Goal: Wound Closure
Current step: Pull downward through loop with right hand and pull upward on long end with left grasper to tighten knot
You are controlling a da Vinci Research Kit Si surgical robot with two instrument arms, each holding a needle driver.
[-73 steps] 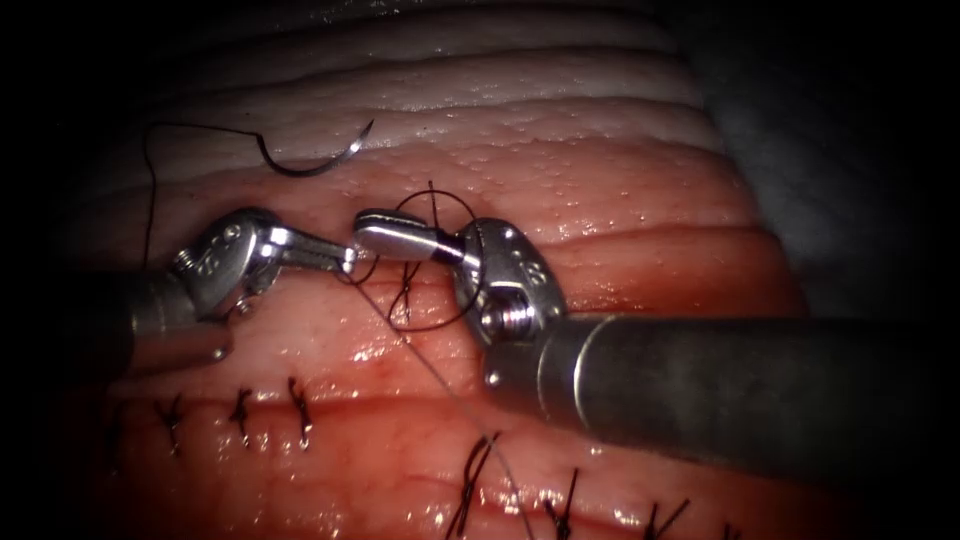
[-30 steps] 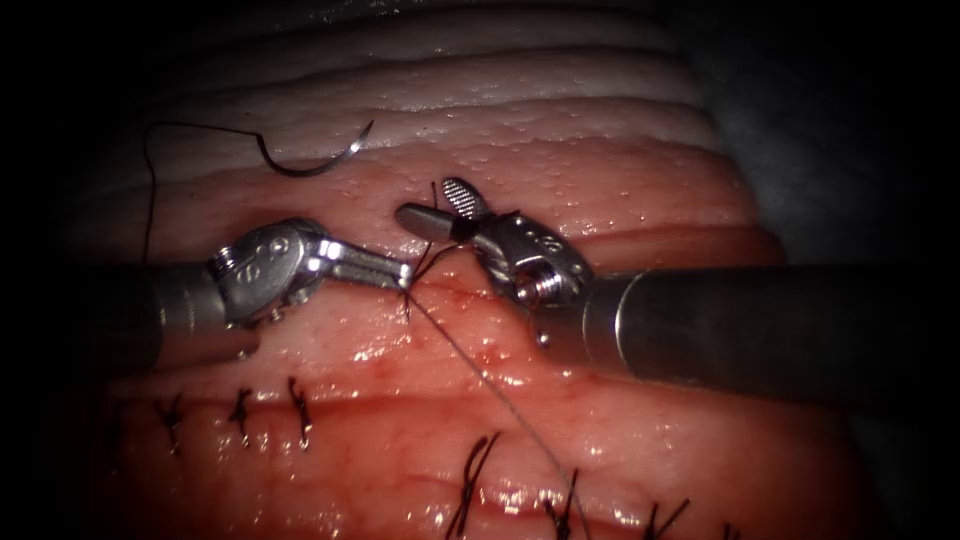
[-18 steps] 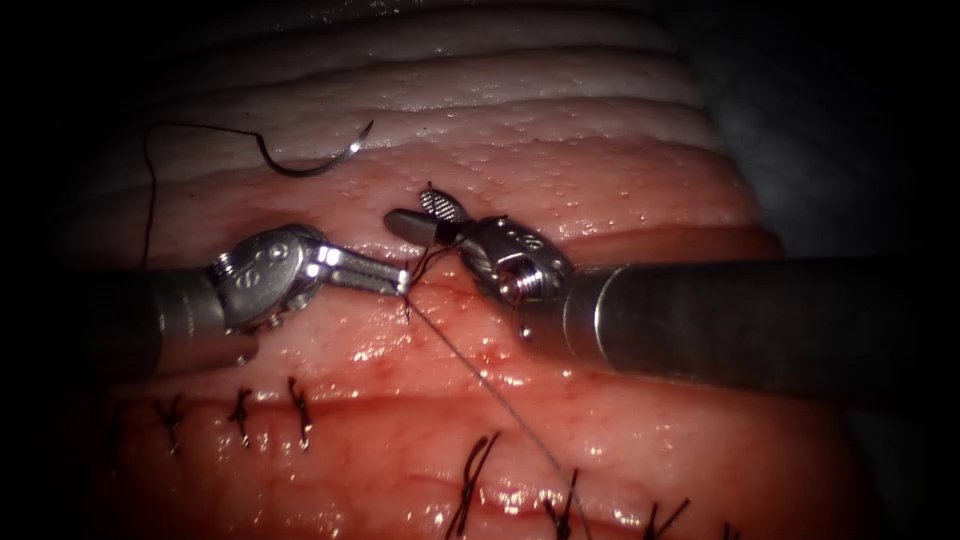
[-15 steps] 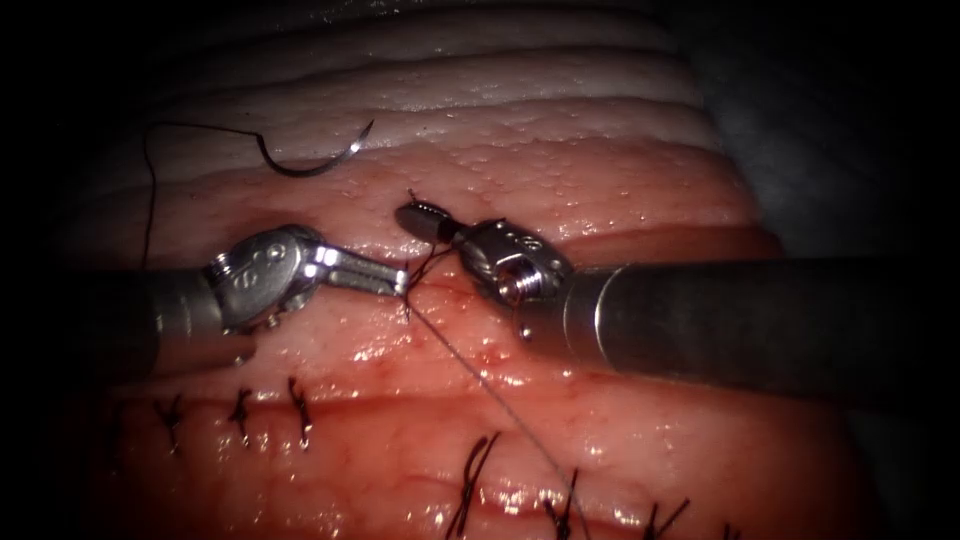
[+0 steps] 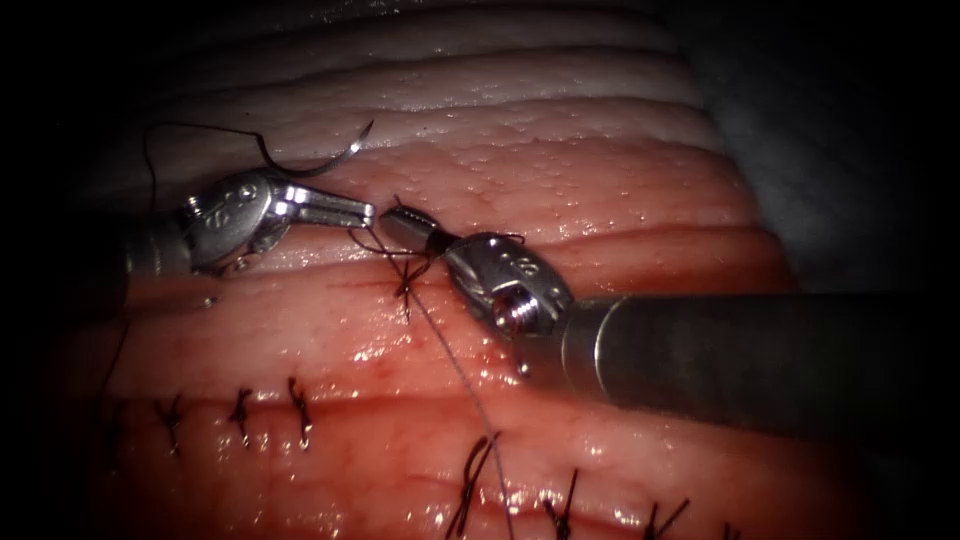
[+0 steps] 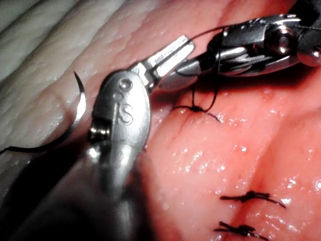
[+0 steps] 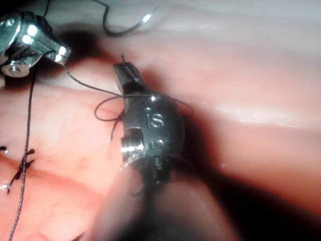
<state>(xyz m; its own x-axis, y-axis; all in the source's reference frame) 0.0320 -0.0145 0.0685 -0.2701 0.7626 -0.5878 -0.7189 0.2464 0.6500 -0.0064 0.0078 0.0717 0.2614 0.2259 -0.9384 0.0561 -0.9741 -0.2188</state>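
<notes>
Pale tissue (image 5: 560, 130) carries the free needle (image 5: 315, 165) near its far edge, left of the cut (image 5: 600, 262). Left tool (image 5: 355, 212) and right tool (image 5: 395, 222) each clench thread (image 5: 405, 268). Left wrist view: needle (image 6: 75, 120) lies loose. Right wrist view: right fingers (image 7: 125, 75) grip thread (image 7: 90, 88).

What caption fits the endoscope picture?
Both tools, left tool and right tool, grip thread over the cut; needle lies free on tissue.

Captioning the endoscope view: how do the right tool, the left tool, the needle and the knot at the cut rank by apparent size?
1. Right tool, though nearness may enlarge it.
2. Left tool.
3. Needle, lying free on the tissue.
4. Knot.
</notes>
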